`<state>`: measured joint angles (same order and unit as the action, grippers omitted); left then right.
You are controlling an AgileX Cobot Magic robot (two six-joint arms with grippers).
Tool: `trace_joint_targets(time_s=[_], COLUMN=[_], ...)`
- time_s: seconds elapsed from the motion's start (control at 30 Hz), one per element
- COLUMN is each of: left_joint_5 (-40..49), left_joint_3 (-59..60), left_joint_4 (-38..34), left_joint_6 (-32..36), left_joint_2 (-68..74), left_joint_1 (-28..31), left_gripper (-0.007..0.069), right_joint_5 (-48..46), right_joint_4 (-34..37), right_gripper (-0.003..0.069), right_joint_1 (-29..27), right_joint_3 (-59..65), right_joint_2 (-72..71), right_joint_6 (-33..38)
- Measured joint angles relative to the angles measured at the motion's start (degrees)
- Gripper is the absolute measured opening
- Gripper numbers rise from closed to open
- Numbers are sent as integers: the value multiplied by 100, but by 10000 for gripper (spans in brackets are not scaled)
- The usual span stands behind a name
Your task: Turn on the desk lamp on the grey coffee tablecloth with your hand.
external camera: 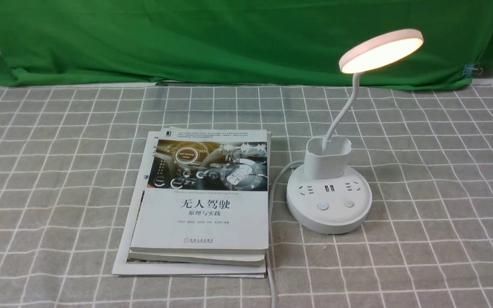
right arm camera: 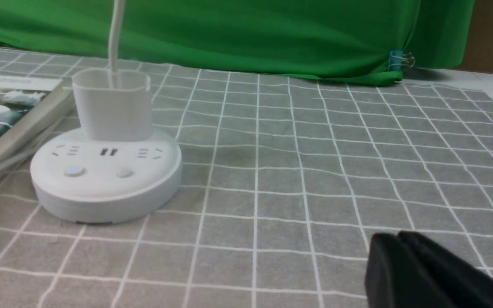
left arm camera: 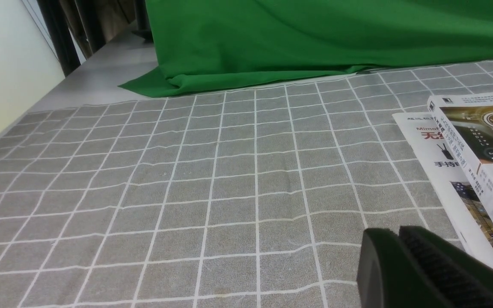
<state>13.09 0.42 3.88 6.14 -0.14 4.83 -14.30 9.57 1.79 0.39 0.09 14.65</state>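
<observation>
lamp: the lamp (external camera: 329, 194) sits on the cloth (external camera: 435, 179) right of centre, head lit warm, so I judge the task done already
base: round, sockets and two buttons face me; the left button (external camera: 322, 206) shows a faint glow (clearer from the right wrist view), the other (external camera: 348, 204) doesn't
neck: bends up and right out of the cup (external camera: 327, 158), so the head hangs over bare cloth, not the books
cord: runs from the base's left side down along the books (external camera: 201, 201) and off the near edge
books: stacked flat just left of the base, cord between them, not touching the base as far as I can tell
left gripper: left gripper (left arm camera: 400, 233) looks pressed together, empty, well above the cloth near the books' corner
right gripper: right gripper (right arm camera: 398, 237) also looks closed on nothing, well apart from the base, near side
why parked: neither arm shows in the front view; I read both as pulled back, clear of the lamp
surface: grey-brown grid cloth, a bit rippled, covers the table
room: backdrop (external camera: 229, 38) of green fabric draped behind, clip (external camera: 471, 69) at its right end, pale wall far left
</observation>
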Motion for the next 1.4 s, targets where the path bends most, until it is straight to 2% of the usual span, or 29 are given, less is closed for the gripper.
trace_joint_targets(time_s=[1.4], left_joint_5=[0], left_joint_3=[0], left_joint_4=[0], left_joint_6=[0], left_joint_2=[0], left_joint_1=[0], left_gripper=[19], right_joint_5=[-7], right_joint_4=[0], right_gripper=[141], right_joint_1=[0], right_joint_3=[0], right_joint_2=[0], right_joint_6=[-6])
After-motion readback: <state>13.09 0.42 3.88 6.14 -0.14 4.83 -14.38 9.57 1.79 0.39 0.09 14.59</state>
